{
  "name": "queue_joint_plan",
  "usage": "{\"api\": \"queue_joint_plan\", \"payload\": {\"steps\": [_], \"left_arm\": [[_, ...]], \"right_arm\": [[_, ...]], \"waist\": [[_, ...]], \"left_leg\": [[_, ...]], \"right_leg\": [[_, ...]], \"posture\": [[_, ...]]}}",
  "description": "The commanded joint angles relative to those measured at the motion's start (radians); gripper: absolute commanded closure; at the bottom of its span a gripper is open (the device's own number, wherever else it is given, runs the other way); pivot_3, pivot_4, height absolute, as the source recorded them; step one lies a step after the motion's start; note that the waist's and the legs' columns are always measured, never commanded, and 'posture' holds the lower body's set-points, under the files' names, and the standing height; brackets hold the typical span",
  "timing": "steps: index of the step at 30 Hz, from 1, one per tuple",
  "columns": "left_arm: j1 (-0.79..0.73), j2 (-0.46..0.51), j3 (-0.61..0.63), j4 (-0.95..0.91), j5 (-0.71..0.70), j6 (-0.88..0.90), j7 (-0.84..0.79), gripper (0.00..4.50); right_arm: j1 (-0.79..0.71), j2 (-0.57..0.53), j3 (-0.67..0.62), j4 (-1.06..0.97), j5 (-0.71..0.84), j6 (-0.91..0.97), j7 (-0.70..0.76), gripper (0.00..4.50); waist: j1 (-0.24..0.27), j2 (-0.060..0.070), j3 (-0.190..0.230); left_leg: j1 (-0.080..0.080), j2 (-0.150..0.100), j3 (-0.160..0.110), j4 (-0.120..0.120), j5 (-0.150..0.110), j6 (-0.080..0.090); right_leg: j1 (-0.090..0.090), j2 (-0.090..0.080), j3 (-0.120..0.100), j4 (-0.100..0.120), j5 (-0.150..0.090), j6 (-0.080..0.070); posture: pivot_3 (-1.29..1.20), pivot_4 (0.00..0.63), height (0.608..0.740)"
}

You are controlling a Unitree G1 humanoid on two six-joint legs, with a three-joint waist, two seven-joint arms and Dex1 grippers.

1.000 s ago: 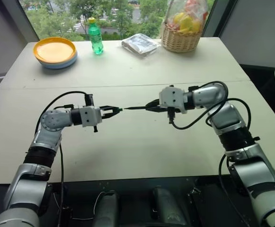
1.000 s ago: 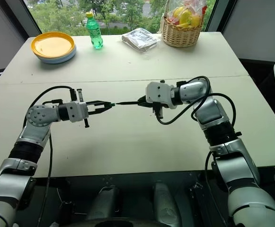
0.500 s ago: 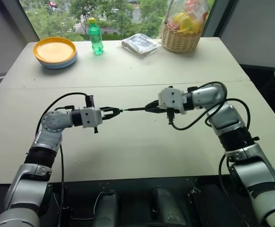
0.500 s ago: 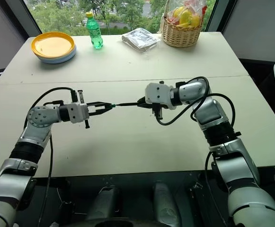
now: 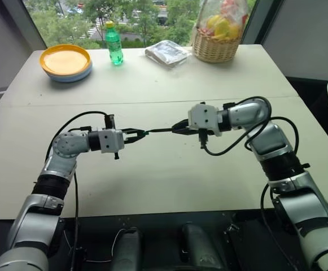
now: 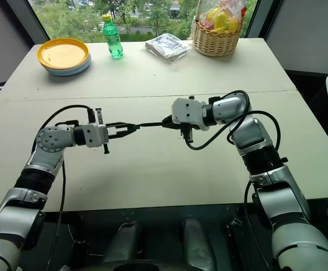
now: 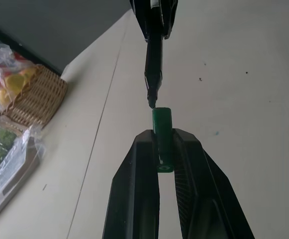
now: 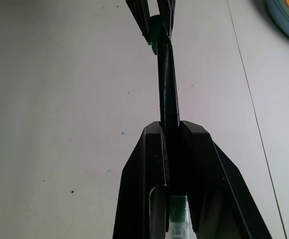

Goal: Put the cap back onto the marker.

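Note:
Above the middle of the table, my left gripper [image 5: 140,134] is shut on the small green cap [image 7: 162,132], whose open end faces right. My right gripper [image 5: 178,128] is shut on the thin black marker [image 5: 161,130], held level with its tip pointing left. In the left wrist view the marker's pointed tip [image 7: 152,103] sits right at the cap's mouth, touching or just short of it. In the right wrist view the marker [image 8: 167,84] runs from between my fingers straight to the cap [image 8: 155,35].
At the table's far side stand a yellow plate on a blue one [image 5: 65,61], a green bottle [image 5: 114,43], a silver wrapped packet [image 5: 166,52] and a wicker basket of fruit [image 5: 215,39]. A seam [image 5: 152,99] crosses the table behind my grippers.
My left gripper has crept right with the cap, closing the small gap to the marker's tip. The right gripper has crept slightly left, toward the cap.

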Motion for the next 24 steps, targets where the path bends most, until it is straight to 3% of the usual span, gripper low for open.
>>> {"api": "queue_joint_plan", "payload": {"steps": [1, 24], "left_arm": [[-0.019, 0.004, 0.007, -0.005, 0.000, -0.021, 0.017, 4.50], [-0.009, 0.000, -0.003, -0.037, 0.000, -0.016, 0.038, 4.50]], "right_arm": [[-0.011, -0.008, -0.011, -0.038, 0.021, 0.000, -0.001, 4.46], [0.001, -0.009, -0.007, -0.077, 0.035, 0.031, 0.009, 4.46]], "waist": [[0.000, 0.000, 0.000], [0.000, 0.000, 0.000]], "left_leg": [[0.000, 0.000, 0.000, 0.000, 0.000, 0.000], [0.000, 0.000, 0.000, 0.000, 0.000, 0.000]], "right_leg": [[0.000, 0.000, 0.000, 0.000, 0.000, 0.000], [0.000, 0.000, 0.000, 0.000, 0.000, 0.000]], "posture": [[0.00, 0.150, 0.740], [0.00, 0.150, 0.740]]}}
